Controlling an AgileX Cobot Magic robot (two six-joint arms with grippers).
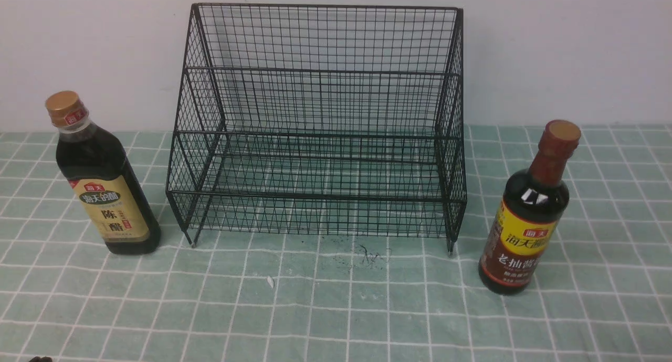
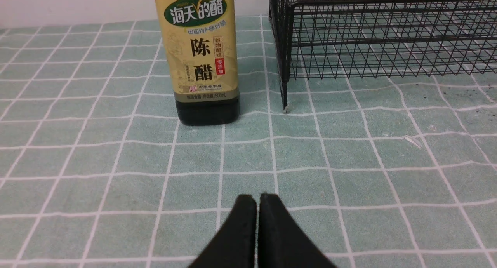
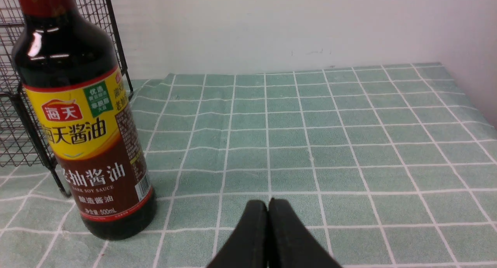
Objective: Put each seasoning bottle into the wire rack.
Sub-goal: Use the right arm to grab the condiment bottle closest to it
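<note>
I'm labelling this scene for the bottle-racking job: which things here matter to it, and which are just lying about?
Job: broad dark bottle with gold cap and tan label; slim-necked dark bottle with red-brown cap; black wire-mesh rack.
Lying about: small white scrap; dark specks; green checked cloth.

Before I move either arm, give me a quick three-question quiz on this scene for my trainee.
1. True or false: the wire rack already holds a bottle.
2. The gold-capped bottle is: A) upright, to the robot's left of the rack; B) on the rack's upper tier; C) lying on its side.
3. Fill in: the left hand and right hand are both ____, holding nothing.
Key: 1 false; 2 A; 3 shut.
</note>
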